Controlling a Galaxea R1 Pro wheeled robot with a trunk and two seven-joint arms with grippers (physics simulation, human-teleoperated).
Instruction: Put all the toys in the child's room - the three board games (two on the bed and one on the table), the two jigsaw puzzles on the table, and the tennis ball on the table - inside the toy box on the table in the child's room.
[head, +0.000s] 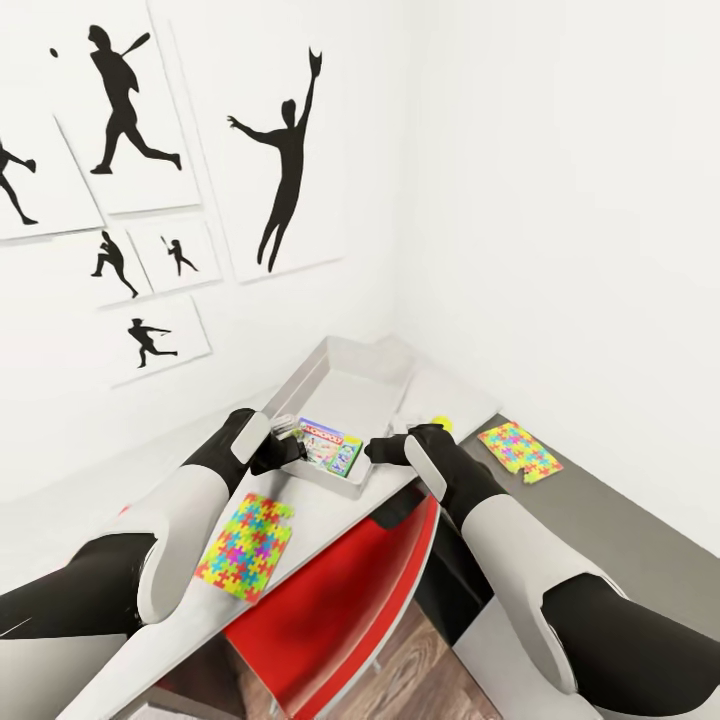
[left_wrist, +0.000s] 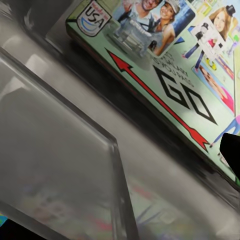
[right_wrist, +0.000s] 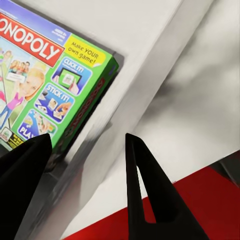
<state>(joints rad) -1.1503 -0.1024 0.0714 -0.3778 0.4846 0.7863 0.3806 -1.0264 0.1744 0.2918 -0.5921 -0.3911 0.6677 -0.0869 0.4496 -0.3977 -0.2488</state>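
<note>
Now green board game (head: 331, 446) flat in toy box (head: 352, 382), long axis crosswise.

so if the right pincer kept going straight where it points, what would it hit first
Most likely the near rim of the toy box, which lies right between the open fingers of the right pincer, with the Monopoly board game just past it; depth is unclear.

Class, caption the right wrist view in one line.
Open right tool hovers by the toy box rim, green-edged board game inside.
</note>
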